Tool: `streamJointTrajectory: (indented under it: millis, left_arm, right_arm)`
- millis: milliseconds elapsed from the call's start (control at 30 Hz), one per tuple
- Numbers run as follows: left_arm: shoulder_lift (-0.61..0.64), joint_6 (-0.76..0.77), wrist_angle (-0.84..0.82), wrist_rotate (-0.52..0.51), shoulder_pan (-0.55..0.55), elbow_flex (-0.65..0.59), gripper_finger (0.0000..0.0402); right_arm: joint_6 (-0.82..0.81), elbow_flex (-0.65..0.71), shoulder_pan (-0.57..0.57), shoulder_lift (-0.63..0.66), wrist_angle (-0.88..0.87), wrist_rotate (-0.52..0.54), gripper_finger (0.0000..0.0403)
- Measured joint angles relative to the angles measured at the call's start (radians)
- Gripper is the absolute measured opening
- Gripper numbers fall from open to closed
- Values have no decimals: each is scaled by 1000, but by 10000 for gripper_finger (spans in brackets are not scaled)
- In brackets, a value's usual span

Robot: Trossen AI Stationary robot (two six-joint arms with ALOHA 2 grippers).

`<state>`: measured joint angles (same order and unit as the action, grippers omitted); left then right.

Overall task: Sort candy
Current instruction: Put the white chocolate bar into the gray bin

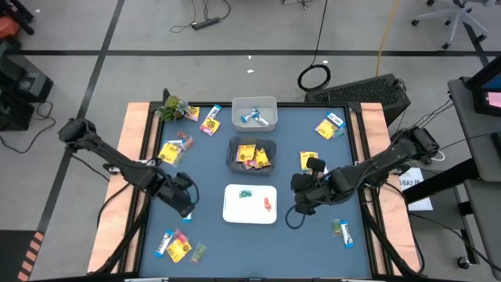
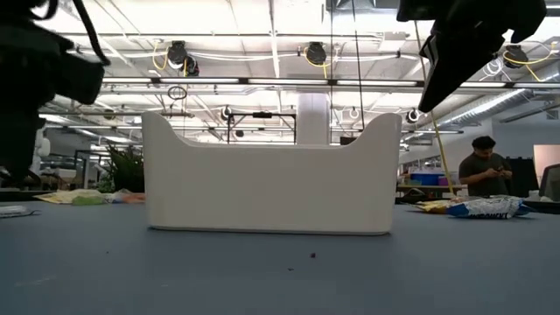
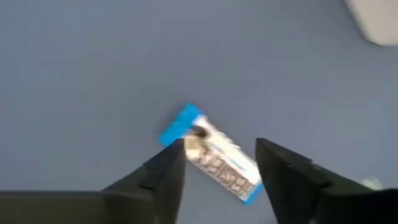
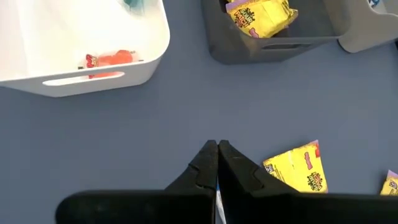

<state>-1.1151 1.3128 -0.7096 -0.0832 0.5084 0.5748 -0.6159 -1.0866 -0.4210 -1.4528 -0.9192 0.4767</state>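
Left gripper (image 3: 217,163) half open, nothing held; blue bar (image 3: 211,154) seen on bench (image 3: 93,68) between fingers, skewed. Risk: bar nudged or pinched by one end, then dropped. Right gripper (image 4: 217,163) clenched empty, yellow packet (image 4: 297,167) just beside.

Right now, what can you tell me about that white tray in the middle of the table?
The white tray is a smooth, plastic-looking rectangle with rounded corners, raised walls and slotted handles at its ends. It sits flat on the blue mat, nearest the front edge of three bins in a row, just apart from the grey bin. Inside lie a small green candy and a small red candy. Nothing else touches it; the fingers of both arms are off to its sides.
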Motion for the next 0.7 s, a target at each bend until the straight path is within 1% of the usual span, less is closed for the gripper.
streamJointTrajectory:
  millis: [100, 167, 333, 500, 600, 700]
  left_arm:
    - [-30, 17, -8, 16, -30, -22, 230]
    - [-53, 17, -12, 29, -47, -31, 234]
    - [-99, 10, 14, 32, -74, -51, 234]
    - [-123, 10, 126, 59, -78, -89, 235]
    - [-127, 9, 135, 57, -78, -90, 234]
    - [-128, -13, 148, 49, -78, -91, 220]
  right_arm:
    - [-1, 0, 0, 0, 1, 0, 0]
    - [-1, 1, 0, 0, 1, 0, 0]
    - [5, 1, 0, 0, 2, 12, 0]
    - [8, 1, 0, 0, 2, 21, 0]
    - [7, 1, 0, -1, 2, 21, 0]
    - [7, 1, 0, -1, 4, 21, 0]
